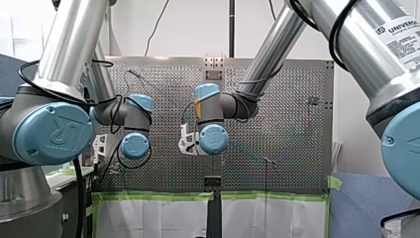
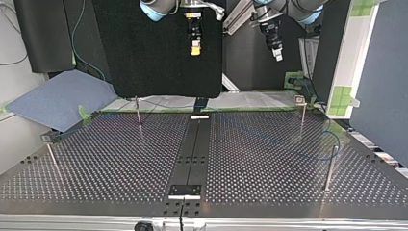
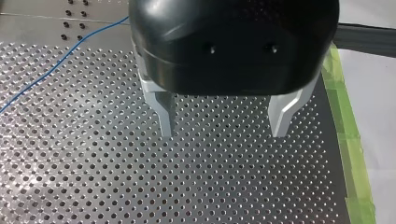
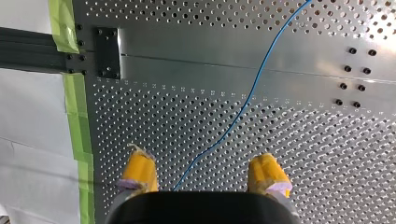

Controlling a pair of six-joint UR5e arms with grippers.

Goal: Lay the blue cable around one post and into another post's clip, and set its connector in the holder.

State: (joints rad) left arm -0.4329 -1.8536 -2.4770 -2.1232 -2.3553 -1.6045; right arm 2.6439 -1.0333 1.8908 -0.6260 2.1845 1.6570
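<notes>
The blue cable point(image 4: 252, 91) lies loose on the perforated table point(image 4: 289, 154). In the right wrist view it runs under my right gripper point(image 4: 204, 173), passing between the yellow pads point(image 4: 140, 170), which stand wide apart, open and empty. My left gripper point(image 3: 224, 123) is open too, its metal fingers point(image 3: 164, 114) over bare plate, with the cable point(image 3: 56, 61) off to one side. In the top view both grippers, right point(image 2: 195, 47) and left point(image 2: 277, 53), hang high above the table. The cable point(image 2: 338, 142) curves near the thin post point(image 2: 330, 168) at that view's right.
More thin posts point(image 2: 138, 114) point(image 2: 302, 118) point(image 2: 52, 161) stand near the table's corners. A black rail point(image 2: 195, 149) runs down the table's middle. Green tape point(image 4: 77, 112) edges the plate, and a blue pad point(image 2: 62, 98) lies beyond the table's far left corner in the top view.
</notes>
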